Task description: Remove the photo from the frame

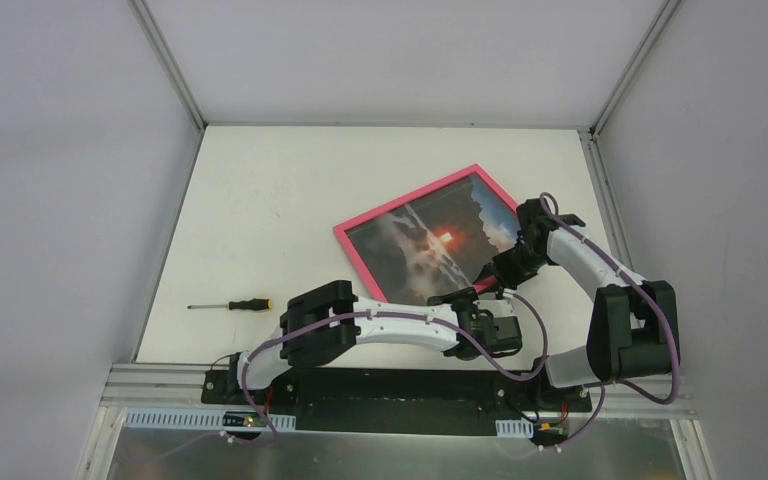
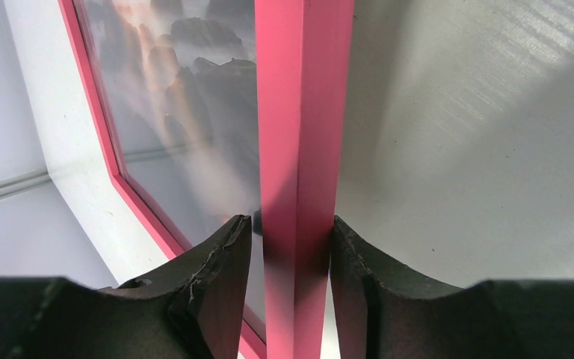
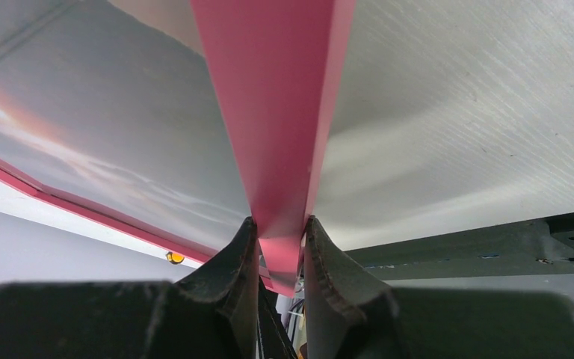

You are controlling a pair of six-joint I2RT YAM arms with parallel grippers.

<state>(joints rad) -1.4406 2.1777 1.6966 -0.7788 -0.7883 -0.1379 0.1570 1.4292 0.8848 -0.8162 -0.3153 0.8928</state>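
Note:
The pink frame is held tilted over the table, face up, with the sunset photo showing behind its glass. My right gripper is shut on the frame's near-right edge; in the right wrist view both pads press the pink edge at the gripper. My left gripper straddles the near corner. In the left wrist view the pink bar runs between its jaws: the right pad touches it and a thin gap shows at the left pad. The photo lies left of the bar.
A screwdriver with an orange-and-black handle lies on the white table at the near left. Grey walls close the table in at the left, back and right. The arm bases stand on the black rail at the near edge.

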